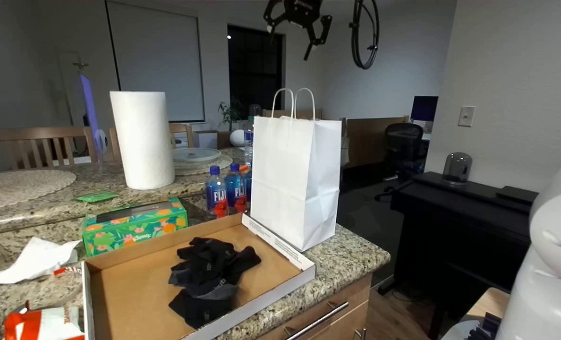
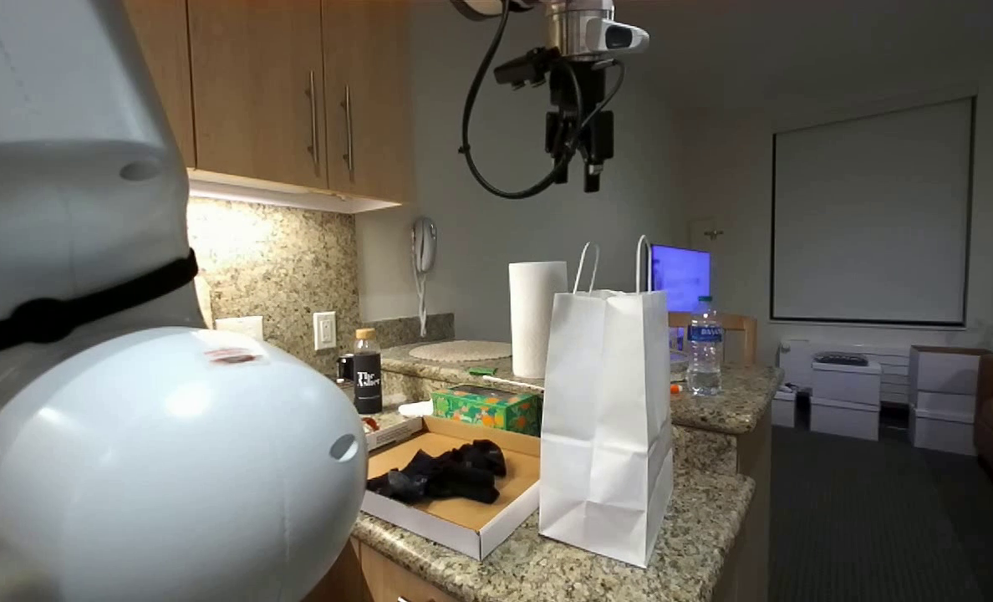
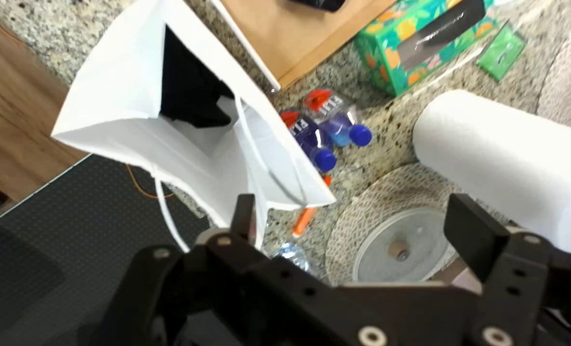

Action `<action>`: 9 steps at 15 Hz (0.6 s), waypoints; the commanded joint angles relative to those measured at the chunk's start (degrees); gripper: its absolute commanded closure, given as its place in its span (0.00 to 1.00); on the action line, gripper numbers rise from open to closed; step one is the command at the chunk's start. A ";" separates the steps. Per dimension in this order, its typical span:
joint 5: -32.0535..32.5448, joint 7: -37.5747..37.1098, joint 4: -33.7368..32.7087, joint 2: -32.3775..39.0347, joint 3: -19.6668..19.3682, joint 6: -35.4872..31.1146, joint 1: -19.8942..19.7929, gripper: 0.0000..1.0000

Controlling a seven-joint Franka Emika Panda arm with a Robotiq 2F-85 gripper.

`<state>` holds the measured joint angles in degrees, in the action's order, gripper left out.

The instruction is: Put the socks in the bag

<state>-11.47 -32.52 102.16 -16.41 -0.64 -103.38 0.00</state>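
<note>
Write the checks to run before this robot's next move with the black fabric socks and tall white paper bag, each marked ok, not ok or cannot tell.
1. Black jointed fingers open, holding nothing: ok.
2. Tall white paper bag upright on the speckled stone counter, mouth open: ok.
3. Some black cloth inside the bag: ok.
4. Heaped black fabric socks in the shallow brown-and-white cardboard tray: ok.
5. Fingers above that heap: not ok, they hang nearer the bag.
6. Number of socks heaped: cannot tell, they overlap.
</note>
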 commanded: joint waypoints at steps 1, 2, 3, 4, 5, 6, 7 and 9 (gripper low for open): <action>-5.29 5.70 -1.92 2.07 0.90 6.66 1.28 0.00; -6.51 6.84 -1.74 2.64 1.16 8.29 1.66 0.00; -6.85 7.40 -0.87 2.96 1.73 8.91 1.83 0.00; -6.45 7.67 0.41 3.18 2.55 8.92 2.10 0.00; -5.60 7.87 2.06 3.05 3.40 7.53 2.25 0.00; -4.94 7.93 4.37 2.70 4.40 5.15 2.60 0.00; -4.81 8.15 6.04 2.92 5.21 3.80 3.05 0.00; -5.46 8.51 8.32 3.77 6.62 2.99 3.97 0.00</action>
<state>-16.48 -26.15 106.24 -12.41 4.41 -98.10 3.00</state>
